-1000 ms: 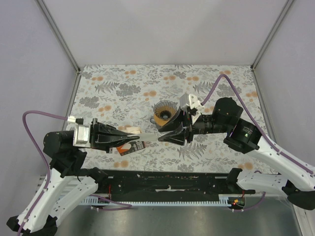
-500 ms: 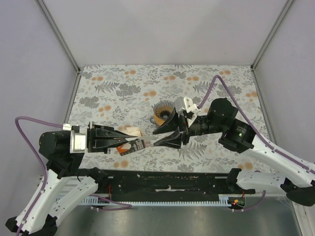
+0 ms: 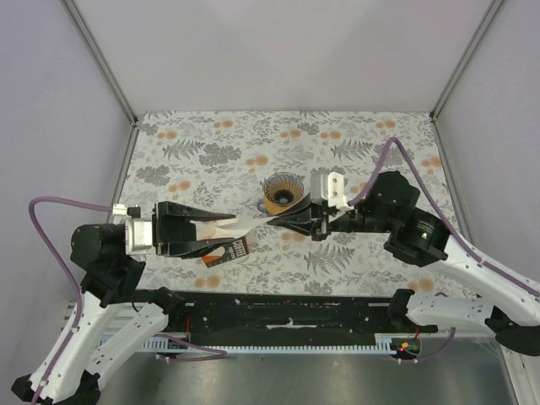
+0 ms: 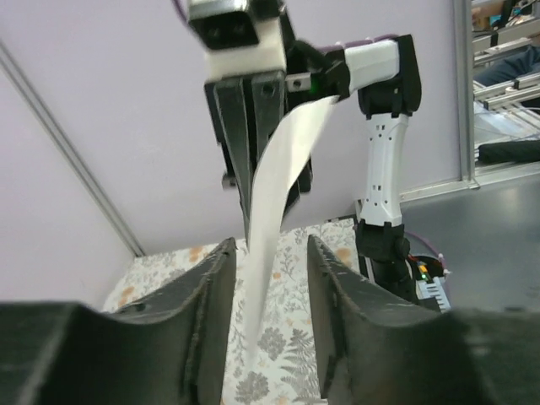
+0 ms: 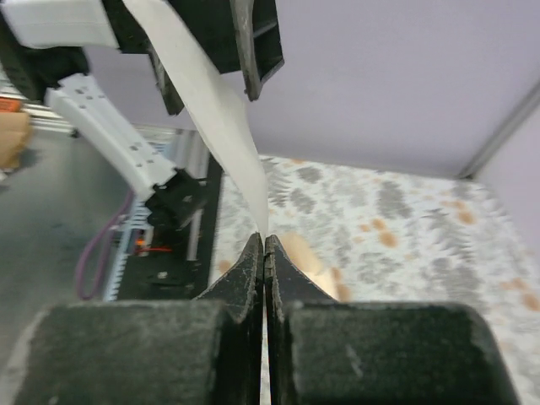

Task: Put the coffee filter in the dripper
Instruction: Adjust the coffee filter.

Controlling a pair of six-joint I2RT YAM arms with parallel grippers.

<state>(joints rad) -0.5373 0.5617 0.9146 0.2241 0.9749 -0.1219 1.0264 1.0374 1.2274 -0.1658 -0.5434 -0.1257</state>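
The coffee filter (image 3: 250, 224) is a folded white paper strip stretched in the air between the two grippers. My right gripper (image 3: 273, 221) is shut on its right end; in the right wrist view the paper (image 5: 211, 93) rises from the closed fingertips (image 5: 257, 246). My left gripper (image 3: 232, 229) is open, its fingers (image 4: 207, 321) standing either side of the filter (image 4: 272, 211) without touching it. The dripper (image 3: 283, 180), a dark wire cone with a tan ring showing through it, stands on the table just behind the right gripper.
An orange, white and black carton (image 3: 223, 252) lies under the left gripper's fingers, with a tan piece (image 3: 226, 223) beside it. The floral tablecloth (image 3: 202, 152) covers the table. Purple cables (image 3: 59, 202) loop from both arms. Grey walls enclose three sides.
The left gripper has opened and let go of the filter. The right gripper has shut on the filter's right end and now sits a little higher, in front of the dripper.
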